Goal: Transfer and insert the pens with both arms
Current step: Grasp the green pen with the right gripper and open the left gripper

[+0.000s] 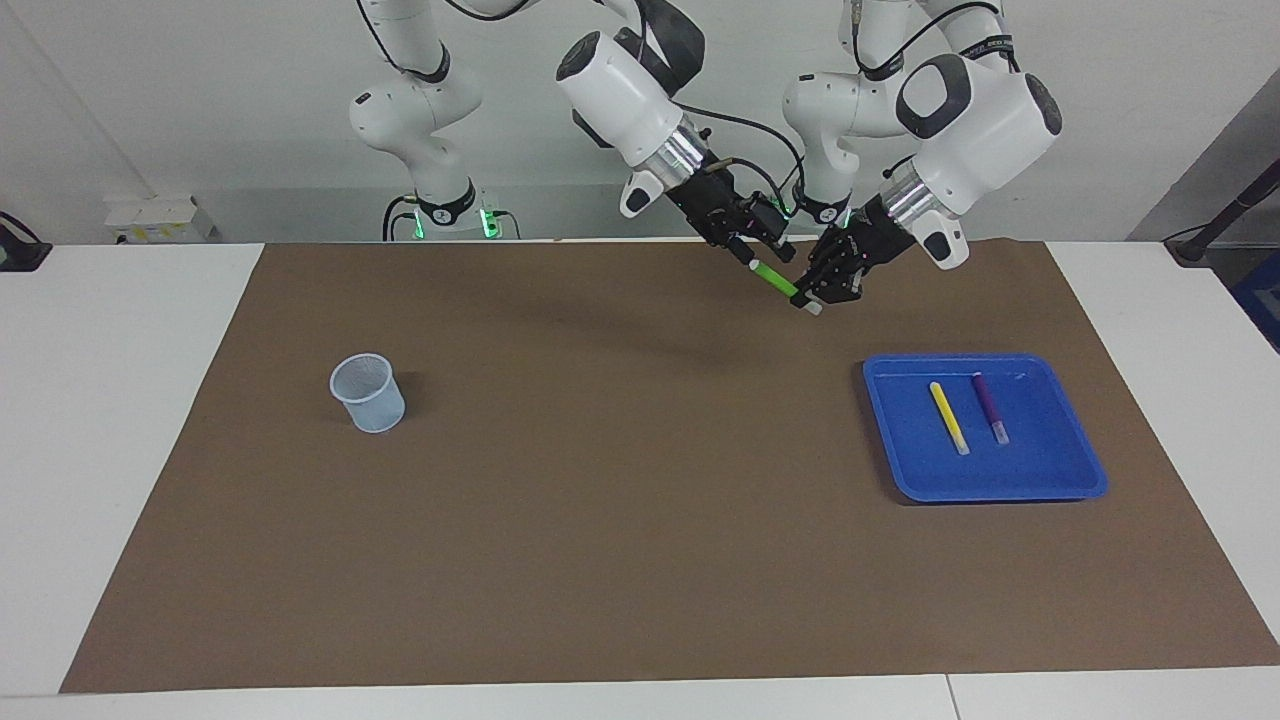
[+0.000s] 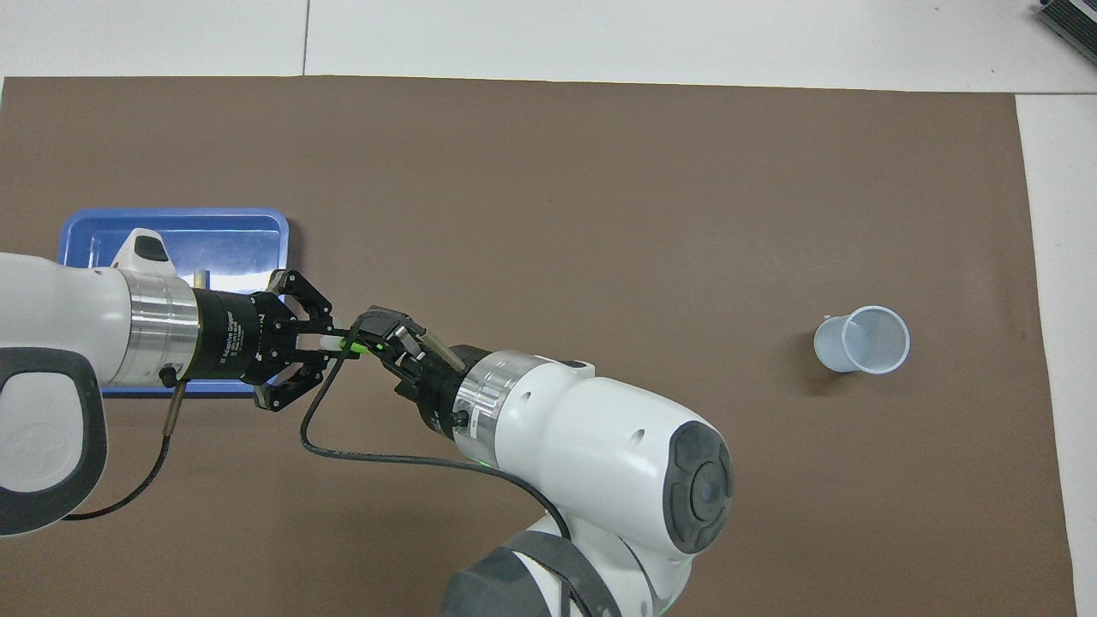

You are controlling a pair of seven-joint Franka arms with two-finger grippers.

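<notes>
Up over the brown mat surface, the left gripper has its jaws clamped on the slim green marker pen; the right gripper, at its ten o'clock, meets the pen's free end, grip unclear.

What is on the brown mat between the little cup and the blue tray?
Nothing: between the cup and the blue tray the brown mat lies bare, shown best in the facing view.
</notes>
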